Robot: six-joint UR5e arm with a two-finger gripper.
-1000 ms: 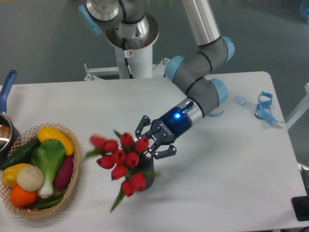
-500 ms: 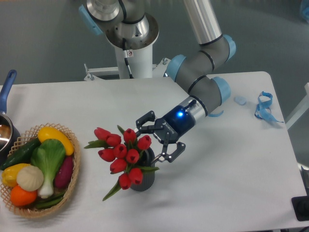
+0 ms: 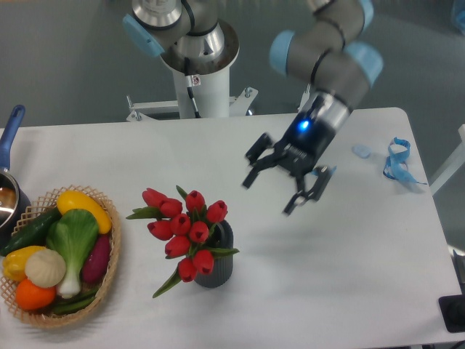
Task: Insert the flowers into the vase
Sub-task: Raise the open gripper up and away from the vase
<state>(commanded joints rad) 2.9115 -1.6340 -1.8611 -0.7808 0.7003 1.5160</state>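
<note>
The red tulips [image 3: 183, 231] with green leaves stand in the small dark grey ribbed vase [image 3: 216, 263] at the middle front of the white table. The blooms lean out to the vase's left and spread wider than it. My gripper [image 3: 272, 193] is open and empty. It hangs above the table to the upper right of the vase, well apart from the flowers, with its fingers spread wide and pointing down-left.
A wicker basket [image 3: 110, 280] of colourful vegetables sits at the front left. A blue-handled metal pot [image 3: 9, 190] is at the left edge. A blue ribbon [image 3: 398, 161] and a small pale object [image 3: 361, 151] lie at the far right. The robot base [image 3: 197, 87] stands behind the table.
The gripper has let go of the tulips, opened, and pulled up and away to the right. The flowers now stand alone in the vase.
</note>
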